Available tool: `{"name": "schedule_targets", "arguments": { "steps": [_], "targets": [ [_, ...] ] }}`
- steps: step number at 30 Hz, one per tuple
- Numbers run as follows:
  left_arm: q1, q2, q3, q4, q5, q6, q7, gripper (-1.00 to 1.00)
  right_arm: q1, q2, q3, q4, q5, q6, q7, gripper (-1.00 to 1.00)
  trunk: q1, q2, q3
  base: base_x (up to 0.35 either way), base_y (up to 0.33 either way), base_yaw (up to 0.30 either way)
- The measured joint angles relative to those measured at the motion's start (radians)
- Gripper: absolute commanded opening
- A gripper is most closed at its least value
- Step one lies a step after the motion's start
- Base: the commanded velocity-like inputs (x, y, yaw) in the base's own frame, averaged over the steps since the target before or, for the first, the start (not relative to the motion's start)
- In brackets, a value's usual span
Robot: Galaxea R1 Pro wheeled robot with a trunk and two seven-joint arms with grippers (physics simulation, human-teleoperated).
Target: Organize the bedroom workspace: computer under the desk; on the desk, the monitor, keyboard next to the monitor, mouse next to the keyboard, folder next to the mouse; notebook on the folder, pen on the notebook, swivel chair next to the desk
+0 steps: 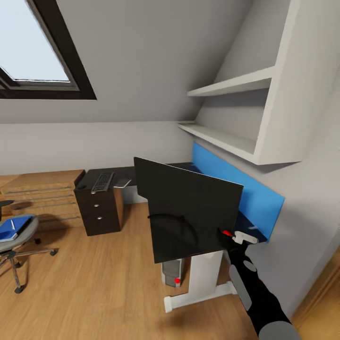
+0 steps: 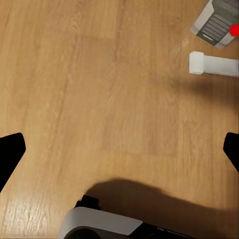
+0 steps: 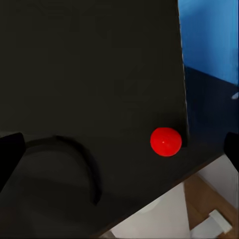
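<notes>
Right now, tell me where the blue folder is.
In the head view, the folder lies on the swivel chair seat at far left, apart from the desk.

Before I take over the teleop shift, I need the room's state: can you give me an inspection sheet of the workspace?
Surface: long black-topped desk with blue back panel, white leg and dark drawer unit.
Job's things: wide flat black monitor on the desk; flat dark-keyed keyboard on the far end; small silver-grey computer tower on the floor under the desk; bright blue folder on the grey swivel chair, a slim pale pen on top of it.
Clutter: nothing seen.
Grippers: right gripper at the monitor's lower corner, by its red dot, fingers' state unclear; left gripper open over bare wooden floor.
Cables: nothing seen.
Surroundings: white wall shelves, skylight, light wooden cabinets.
</notes>
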Motion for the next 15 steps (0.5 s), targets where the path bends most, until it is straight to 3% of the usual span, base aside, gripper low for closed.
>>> {"name": "schedule_targets", "arguments": {
  "steps": [6, 11, 15],
  "targets": [
    [0.000, 0.000, 0.000, 0.000, 0.000, 0.000, 0.000, 1.00, 0.000, -0.001, -0.043, 0.032, -0.007, 0.001, 0.001, 1.00, 0.000, 0.000, 0.000, 0.000, -0.050, 0.000],
    [0.000, 0.000, 0.000, 0.003, 0.000, -0.001, 0.000, 1.00, 0.000, -0.002, -0.135, 0.059, -0.027, 0.001, 0.004, 1.00, 0.000, 0.000, 0.000, 0.000, -0.009, 0.000],
    [0.000, 0.000, 0.000, 0.004, 0.000, -0.001, 0.000, 1.00, -0.001, -0.005, -0.214, 0.065, -0.074, 0.001, 0.006, 1.00, 0.000, 0.000, 0.000, 0.000, -0.002, 0.000]
  ]
}}
